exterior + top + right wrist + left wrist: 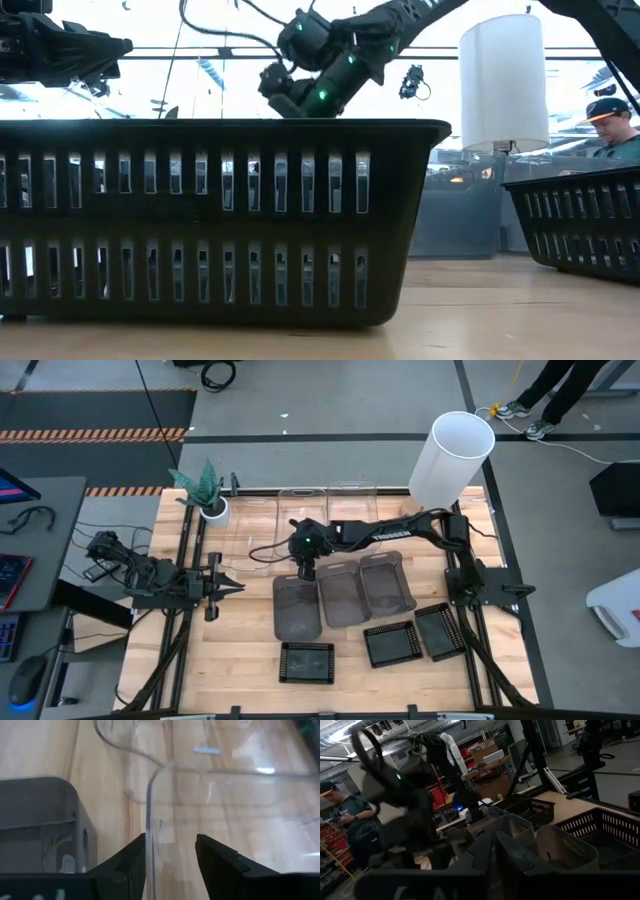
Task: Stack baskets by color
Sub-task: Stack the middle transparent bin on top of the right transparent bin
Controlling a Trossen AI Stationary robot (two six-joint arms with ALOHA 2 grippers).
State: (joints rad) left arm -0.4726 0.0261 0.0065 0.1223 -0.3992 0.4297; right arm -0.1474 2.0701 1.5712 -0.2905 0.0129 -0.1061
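The right tool (pixel 303 567) reaches across the wooden counter (pixel 240 650) from the right side and hangs over the near edge of a clear basket (pixel 300 520). In the right wrist view its two fingers (pixel 127 860) stand partly apart, with the thin upright wall of that clear basket (pixel 148 835) lying just along the inner face of one of them; whether they press on it cannot be told.

Three clear baskets sit in a row at the far edge of the counter, long axes running from the near side to the far side. In front of them three smoky grey baskets (pixel 340 592) lie side by side, touching or nearly so, long axes also near-to-far, the row tilted slightly. Closer to the near edge are three black mesh baskets (pixel 306 661), apart from each other, the rightmost one (pixel 440 631) turned at a slant.

The left tool (pixel 225 586) waits at the left side of the counter, its fingers drawn narrow and holding nothing.

A white lamp (pixel 450 458) and a small potted plant (pixel 208 495) stand at the far corners.
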